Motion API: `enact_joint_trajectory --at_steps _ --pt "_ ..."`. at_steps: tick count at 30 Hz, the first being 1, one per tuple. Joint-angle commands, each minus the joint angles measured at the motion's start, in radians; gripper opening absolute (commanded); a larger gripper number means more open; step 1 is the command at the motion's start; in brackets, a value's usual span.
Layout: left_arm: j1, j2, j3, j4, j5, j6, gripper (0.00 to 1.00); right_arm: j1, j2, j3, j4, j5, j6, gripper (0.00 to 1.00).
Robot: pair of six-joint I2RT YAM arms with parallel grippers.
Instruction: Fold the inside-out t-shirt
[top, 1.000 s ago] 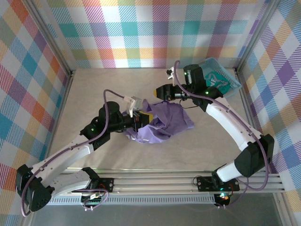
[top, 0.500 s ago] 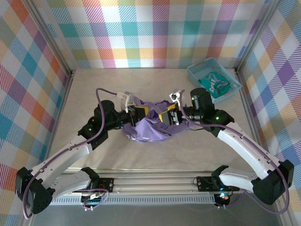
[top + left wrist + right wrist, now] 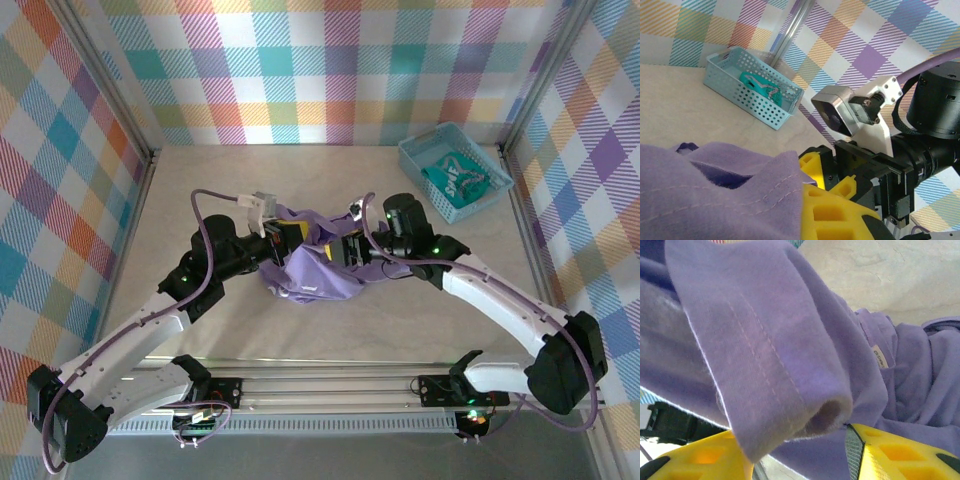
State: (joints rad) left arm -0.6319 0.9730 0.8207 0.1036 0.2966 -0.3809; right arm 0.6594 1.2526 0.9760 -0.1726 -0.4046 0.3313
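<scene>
Looking down from above, you have the inside-out t-shirt (image 3: 318, 278) bunched at mid-frame on the table (image 3: 200, 180). Your left gripper (image 3: 283, 240) pinches its upper-left edge. Your right gripper (image 3: 342, 250) has its fingers (image 3: 900, 455) spread, with a hemmed fold hanging between them.

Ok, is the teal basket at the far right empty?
No, the basket holds a teal-green garment with white markings.
</scene>
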Motion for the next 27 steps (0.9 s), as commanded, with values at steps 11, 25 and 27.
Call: enact_joint_trajectory --at_steps 11,25,27 --pt "0.006 -0.008 -0.005 0.000 -0.009 0.007 0.00 0.008 -0.058 0.015 -0.027 0.071 0.055 0.50" --pt "0.006 -0.003 -0.005 0.000 -0.013 0.009 0.00 0.043 -0.067 0.017 0.016 -0.016 0.135 0.45" --pt "0.005 -0.004 -0.004 -0.001 -0.012 0.011 0.00 0.045 -0.054 0.019 0.037 -0.029 0.149 0.45"
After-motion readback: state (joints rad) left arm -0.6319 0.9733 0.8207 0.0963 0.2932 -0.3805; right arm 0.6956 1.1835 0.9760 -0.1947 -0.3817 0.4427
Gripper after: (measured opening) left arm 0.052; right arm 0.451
